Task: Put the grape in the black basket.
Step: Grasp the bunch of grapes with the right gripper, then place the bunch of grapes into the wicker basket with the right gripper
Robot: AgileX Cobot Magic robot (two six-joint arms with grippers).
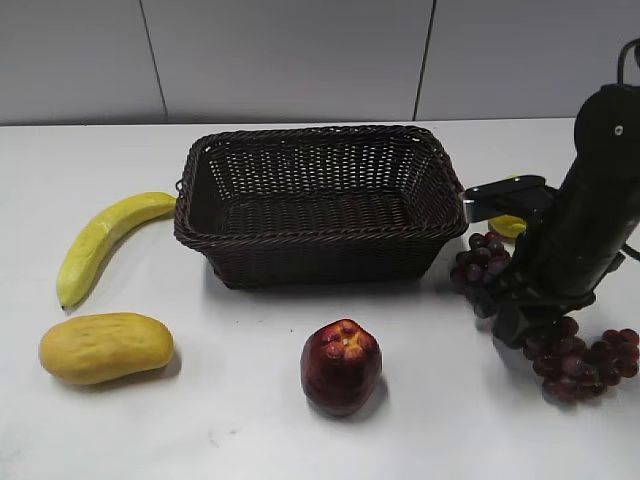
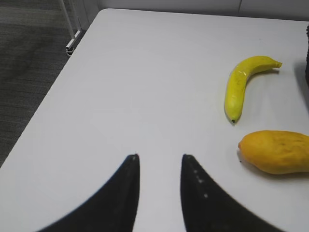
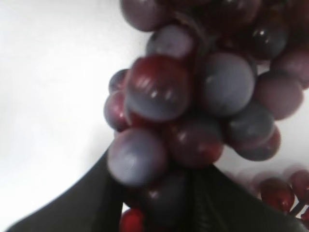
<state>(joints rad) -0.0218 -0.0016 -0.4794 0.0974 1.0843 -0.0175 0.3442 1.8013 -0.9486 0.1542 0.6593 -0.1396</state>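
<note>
The grape [image 1: 575, 365], a long bunch of dark purple-red grapes, lies on the white table right of the black basket [image 1: 320, 245]. My right gripper [image 1: 510, 318] is down on the middle of the bunch. In the right wrist view the grape [image 3: 193, 96] fills the frame and is packed between both black fingers of the right gripper [image 3: 154, 186], which are closing on it. My left gripper [image 2: 159, 159] is open and empty over bare table, far left. The basket holds nothing.
A yellow banana [image 1: 100, 245] and a yellow-orange mango [image 1: 105, 347] lie left of the basket; both show in the left wrist view [image 2: 244, 84] [image 2: 275, 151]. A dark red apple [image 1: 341, 366] stands in front of the basket. A yellow object [image 1: 508, 226] sits behind the right arm.
</note>
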